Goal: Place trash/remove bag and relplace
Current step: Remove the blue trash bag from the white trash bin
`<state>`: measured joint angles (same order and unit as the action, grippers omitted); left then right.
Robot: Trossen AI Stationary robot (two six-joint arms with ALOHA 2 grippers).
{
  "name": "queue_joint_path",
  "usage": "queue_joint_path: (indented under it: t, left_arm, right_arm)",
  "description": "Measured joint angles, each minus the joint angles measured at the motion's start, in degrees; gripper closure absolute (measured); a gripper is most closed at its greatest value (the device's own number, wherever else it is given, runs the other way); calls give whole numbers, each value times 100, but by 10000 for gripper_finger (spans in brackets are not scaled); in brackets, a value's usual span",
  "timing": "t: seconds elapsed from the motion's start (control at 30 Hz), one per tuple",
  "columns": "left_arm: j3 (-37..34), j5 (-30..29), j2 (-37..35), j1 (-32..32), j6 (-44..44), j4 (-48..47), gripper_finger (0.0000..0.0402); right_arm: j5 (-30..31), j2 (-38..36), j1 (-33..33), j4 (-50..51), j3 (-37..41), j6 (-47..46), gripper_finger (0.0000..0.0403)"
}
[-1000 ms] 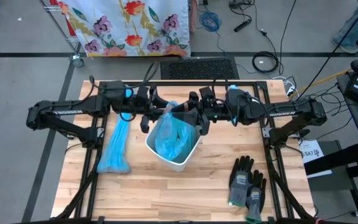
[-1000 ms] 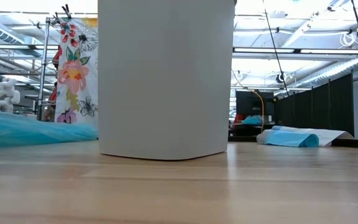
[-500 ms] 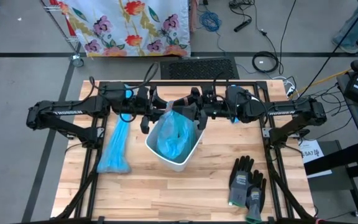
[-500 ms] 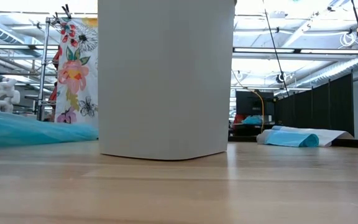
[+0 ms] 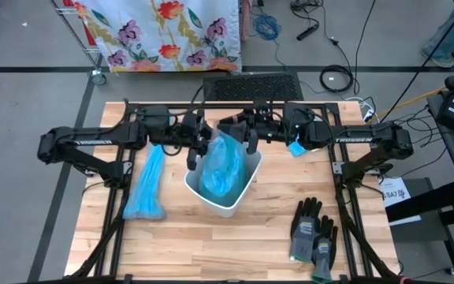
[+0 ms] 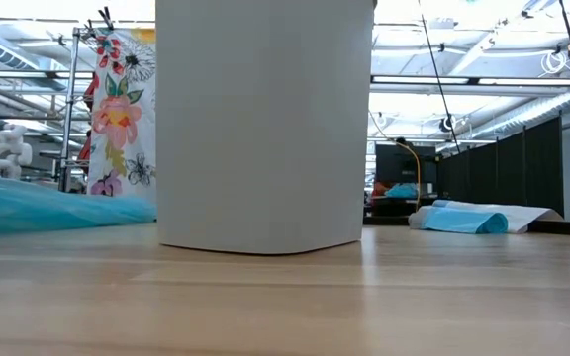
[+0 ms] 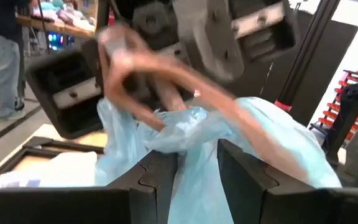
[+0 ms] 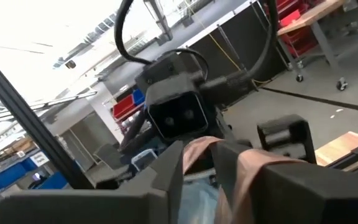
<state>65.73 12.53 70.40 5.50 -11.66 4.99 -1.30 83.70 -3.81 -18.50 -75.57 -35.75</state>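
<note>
A white bin [image 5: 221,193] [image 6: 265,124] stands mid-table with a light blue bag [image 5: 224,167] in it. The bag's top is gathered and pulled up above the rim. My left gripper [image 5: 199,151] [image 7: 197,177] is part open around the bag's bunched upper part from the left. My right gripper [image 5: 241,134] [image 8: 199,163] is above the bin's far rim, closing on a pinkish strip [image 7: 185,74] that runs up from the bag's top. No trash shows in any view. My left gripper has the bunched blue film near the bag's top [image 7: 197,155] between its two fingers, coming level from the table's left. The bag's lower part stays in the bin. My right gripper is closing on the pinkish strip [image 8: 199,149] between its two fingers, coming about level from the table's right. The strip runs stretched from the fingers down to the bag's gathered top [image 7: 166,127].
A folded blue bag [image 5: 146,188] [image 6: 28,203] lies on the table left of the bin. A pair of grey-black gloves [image 5: 314,230] lies near the front right. The black frame rail [image 5: 227,105] crosses the far edge behind both arms.
My right gripper has swung toward the table's far edge and a little left, drawing the pinkish strip with it. The bag's top has been drawn together and stands taller and narrower over the bin. The bin has stayed in place.
</note>
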Motion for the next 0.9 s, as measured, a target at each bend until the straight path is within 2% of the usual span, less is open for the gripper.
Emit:
queue_joint_path:
  t: [0.2,0.9]
  left_arm:
    - [3,1,50,4,40,79,279]
    - [0,2,87,0,11,53,279]
  right_arm:
    - [20,0,2,-4,0,464,394]
    - [-53,0,15,55,0,514,403]
